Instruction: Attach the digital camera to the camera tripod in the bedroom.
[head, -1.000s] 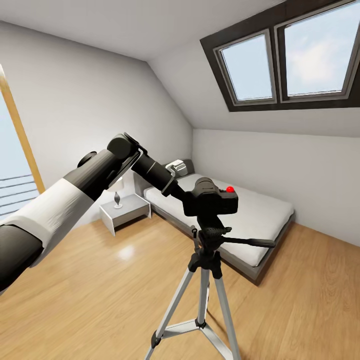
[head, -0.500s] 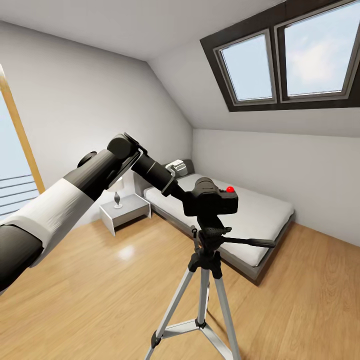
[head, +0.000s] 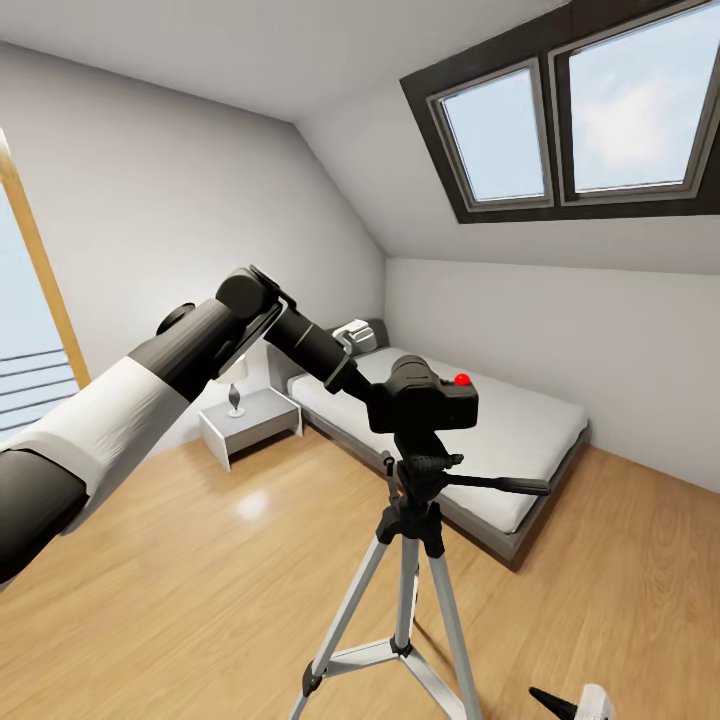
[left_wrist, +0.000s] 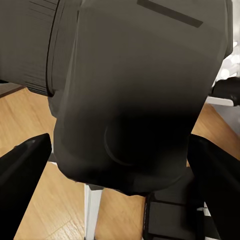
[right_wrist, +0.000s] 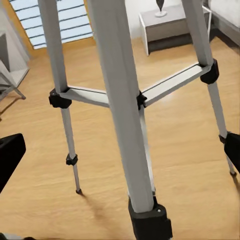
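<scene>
Head view: left gripper (head: 385, 405) clasps the camera (head: 432, 398) atop the tripod (head: 412, 560); right gripper (head: 575, 705) pokes in, its opening unclear.

An attic bedroom in a home. Shown by the low grey bed (head: 470, 440) against the white wall, the white nightstand (head: 250, 424) with a small lamp (head: 234, 385) beside it, the sloped ceiling with dark-framed skylights (head: 570, 120), and the light wood floor (head: 200, 580). Tall window (right_wrist: 60, 20) reaching the floor, railing bars outside.
</scene>
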